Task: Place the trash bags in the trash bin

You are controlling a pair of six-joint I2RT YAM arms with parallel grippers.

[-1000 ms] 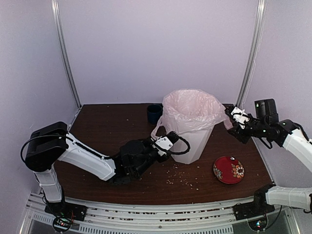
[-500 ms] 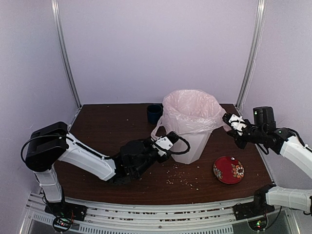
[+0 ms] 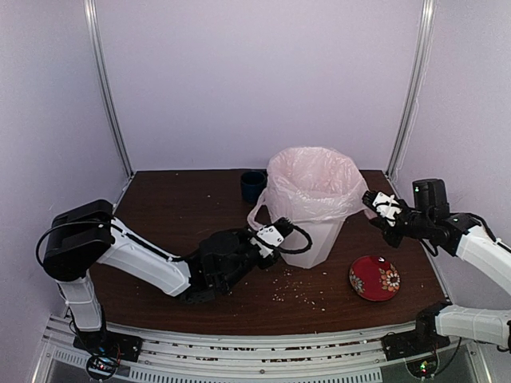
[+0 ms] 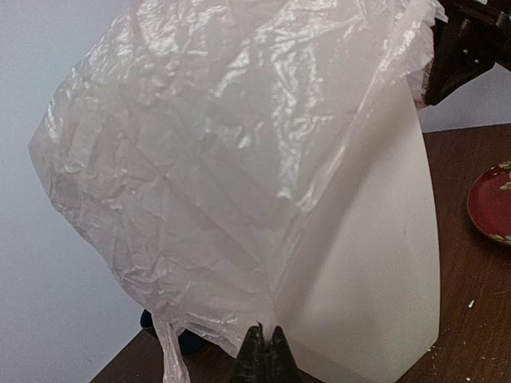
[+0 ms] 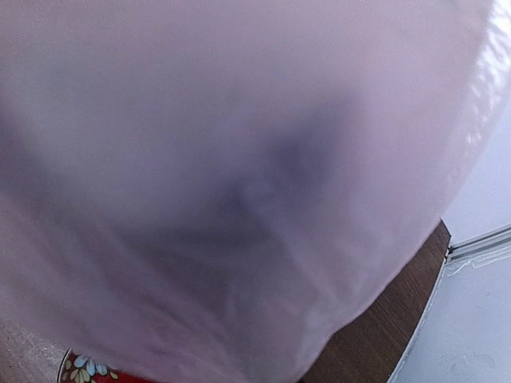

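Note:
The pale pink trash bag (image 3: 311,179) is draped over the rim of the tall white trash bin (image 3: 323,239) and hangs down its outside. My left gripper (image 3: 284,227) is low at the bin's left front side, shut on the bag's lower edge (image 4: 239,323), its fingertips (image 4: 255,355) pressed together. One handle loop (image 3: 257,214) hangs free beside it. My right gripper (image 3: 370,203) is at the bin's right rim, where the bag's edge meets it. In the right wrist view the bag's film (image 5: 239,159) covers the lens and hides the fingers.
A small dark blue cup (image 3: 252,185) stands behind the bin on the left. A red flowered plate (image 3: 374,278) lies right of the bin's base. Crumbs (image 3: 291,291) are scattered on the brown table in front of the bin. Walls enclose the back and sides.
My right gripper has moved down and left, closer to the bin's right rim, taking the bag's right edge down with it. The left gripper has stayed put.

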